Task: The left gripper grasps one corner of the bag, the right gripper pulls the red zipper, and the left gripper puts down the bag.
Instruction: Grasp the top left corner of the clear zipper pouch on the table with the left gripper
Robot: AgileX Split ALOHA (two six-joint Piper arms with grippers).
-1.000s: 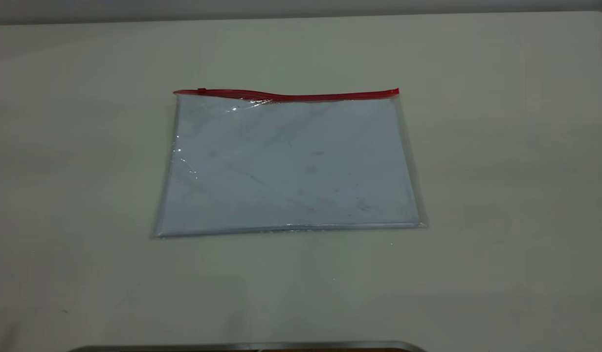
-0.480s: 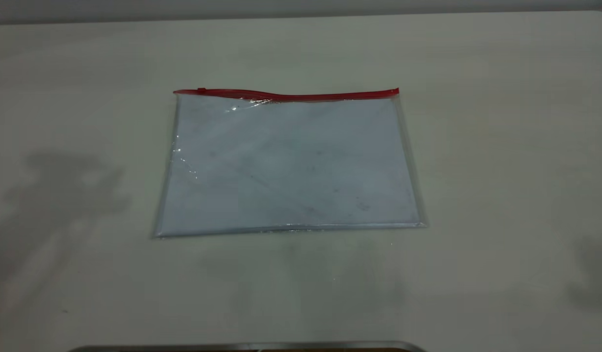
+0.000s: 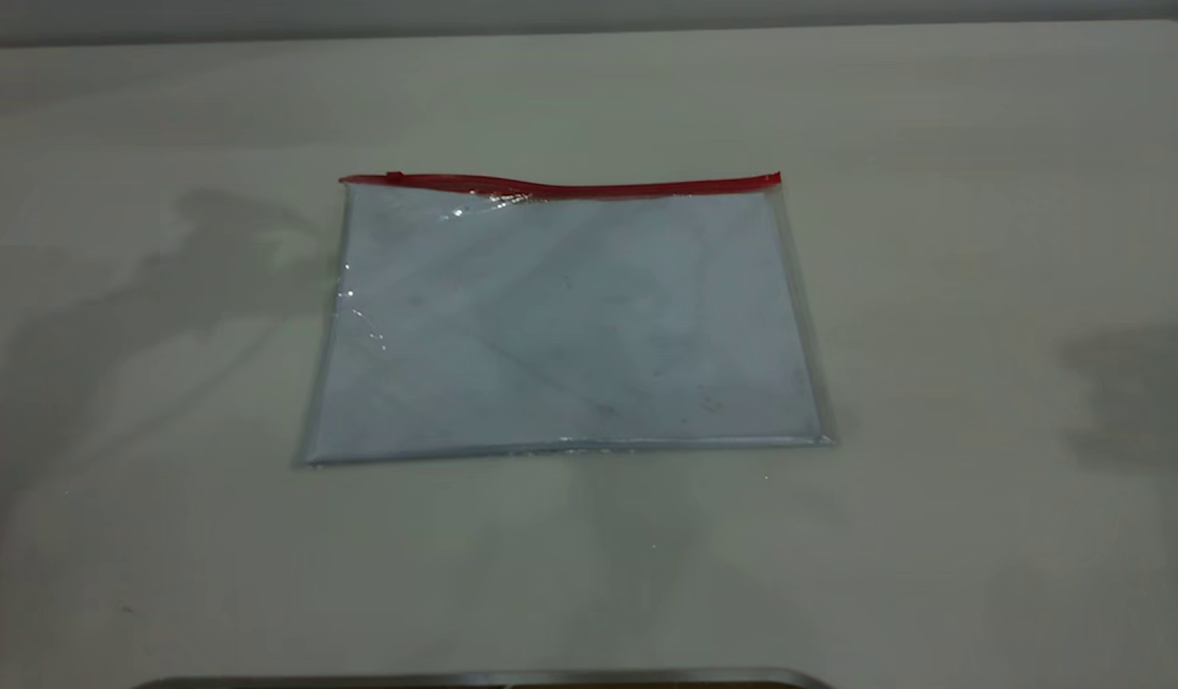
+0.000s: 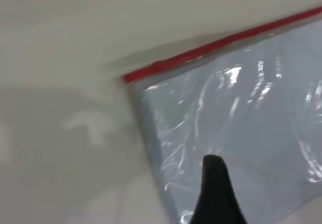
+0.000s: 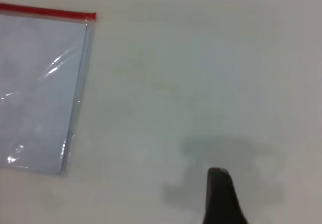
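The bag [image 3: 565, 316] lies flat on the table, a clear pouch with a pale sheet inside. The red zipper [image 3: 569, 187] runs along its far edge, with the slider tab [image 3: 394, 177] near the left end. The corner of the bag [image 3: 344, 180] where the red strip ends shows in the left wrist view [image 4: 128, 77]. Neither gripper shows in the exterior view, only their shadows. My left gripper [image 4: 215, 189] hangs above the bag [image 4: 241, 123] near its left edge. My right gripper [image 5: 220, 194] hangs above bare table to the right of the bag [image 5: 35, 83].
The white table [image 3: 981, 239] stretches wide on all sides of the bag. Its back edge [image 3: 589, 33] runs along the top of the exterior view. A dark metal rim [image 3: 483, 679] sits at the near edge.
The bag has not moved. Arm shadows have spread inward: the left one now reaches the bag's left edge, and the right one has climbed up the table's right side.
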